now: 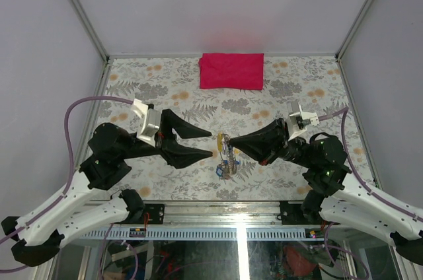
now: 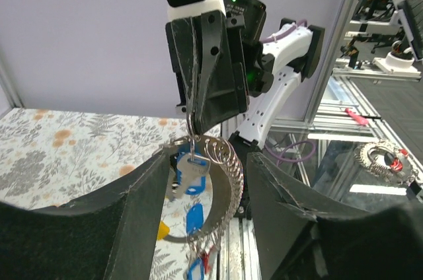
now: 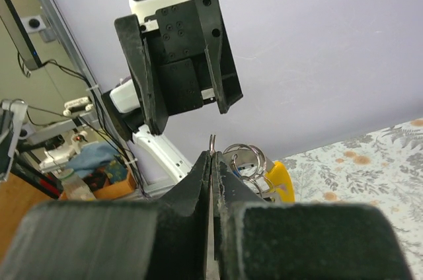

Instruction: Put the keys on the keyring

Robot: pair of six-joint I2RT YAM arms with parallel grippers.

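The keyring (image 2: pixel 232 174) and keys (image 2: pixel 189 174) hang between left end effector (image 1: pixel 209 143) and right end effector (image 1: pixel 234 145); beyond them a red cloth lies on the surface (image 1: pixel 172 92).

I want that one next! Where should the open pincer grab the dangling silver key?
Probably the silver key by its blade's edges, from the left pincer's side: it hangs face-on there, free under the keyring the right pincer holds.

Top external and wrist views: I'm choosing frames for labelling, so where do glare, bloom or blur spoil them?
Top external: the red cloth glows pink onto the wall behind, glare streaks the near rail, the keys look tiny. Left wrist: the keyring is sharp, the left fingers soft and dark. Right wrist: the right fingers blur up close.
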